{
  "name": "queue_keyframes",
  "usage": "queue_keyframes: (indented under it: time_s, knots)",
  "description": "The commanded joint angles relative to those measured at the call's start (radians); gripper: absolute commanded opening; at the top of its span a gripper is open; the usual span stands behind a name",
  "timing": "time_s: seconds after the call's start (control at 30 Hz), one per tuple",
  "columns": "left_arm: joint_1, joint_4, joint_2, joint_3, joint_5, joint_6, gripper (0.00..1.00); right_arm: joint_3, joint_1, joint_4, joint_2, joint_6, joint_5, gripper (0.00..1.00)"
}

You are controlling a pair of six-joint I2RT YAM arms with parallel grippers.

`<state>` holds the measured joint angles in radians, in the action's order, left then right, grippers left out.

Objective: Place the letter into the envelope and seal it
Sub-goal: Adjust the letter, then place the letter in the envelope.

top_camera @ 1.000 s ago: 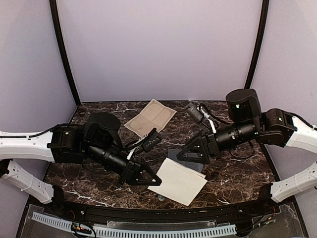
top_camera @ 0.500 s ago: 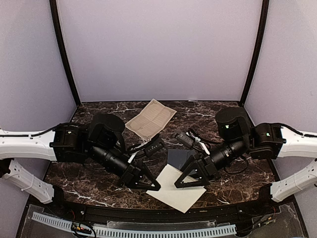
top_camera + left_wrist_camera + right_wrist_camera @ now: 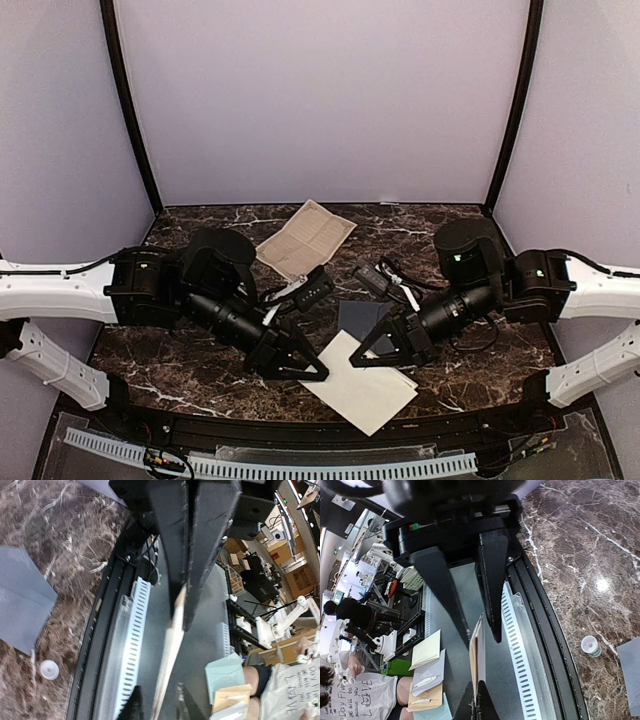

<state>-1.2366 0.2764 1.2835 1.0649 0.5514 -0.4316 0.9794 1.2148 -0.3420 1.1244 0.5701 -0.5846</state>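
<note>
The letter (image 3: 368, 388), a folded cream sheet, is held up above the table's near edge, between the two grippers. My right gripper (image 3: 362, 358) is shut on its right side. In the right wrist view its tips (image 3: 476, 706) pinch the edge-on letter (image 3: 479, 655). My left gripper (image 3: 314, 370) is at the letter's left corner, jaws parted. In the left wrist view the letter (image 3: 172, 630) runs edge-on between the left gripper's (image 3: 157, 705) separated tips. The slate-grey envelope (image 3: 362, 318) lies flat just behind the letter, also seen as the envelope (image 3: 22, 600) and the envelope (image 3: 631, 675).
A tan printed sheet (image 3: 305, 238) lies at the back centre. Black cables and an adapter (image 3: 388, 278) sit behind the right gripper. A small white cap (image 3: 590, 645) rests near the front edge. A slotted white rail (image 3: 300, 466) runs below the table's near edge.
The right arm swung down and left to the letter and its jaws closed on the sheet's edge. The left jaws, shut before, have parted.
</note>
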Motion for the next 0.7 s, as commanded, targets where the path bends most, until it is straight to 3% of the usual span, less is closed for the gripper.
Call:
queue_keyframes:
  time_s: [0.0,0.1,0.17,0.37,0.67]
  knots:
    - [0.025,-0.076,-0.045,-0.004,-0.100,-0.044,0.43,0.028,0.003,-0.039,-0.053,0.049,0.208,0.00]
    - [0.053,-0.130,-0.053,-0.030,-0.134,-0.081,0.60,-0.007,-0.025,-0.050,-0.131,0.108,0.331,0.00]
    - [0.090,-0.172,-0.050,-0.051,-0.145,-0.123,0.64,-0.050,-0.071,-0.052,-0.182,0.150,0.390,0.00]
    - [0.209,-0.230,0.020,-0.077,-0.189,-0.250,0.66,-0.206,-0.218,-0.032,-0.290,0.237,0.489,0.00]
    - [0.278,-0.324,0.199,-0.078,-0.196,-0.347,0.63,-0.416,-0.395,0.182,-0.268,0.315,0.477,0.00]
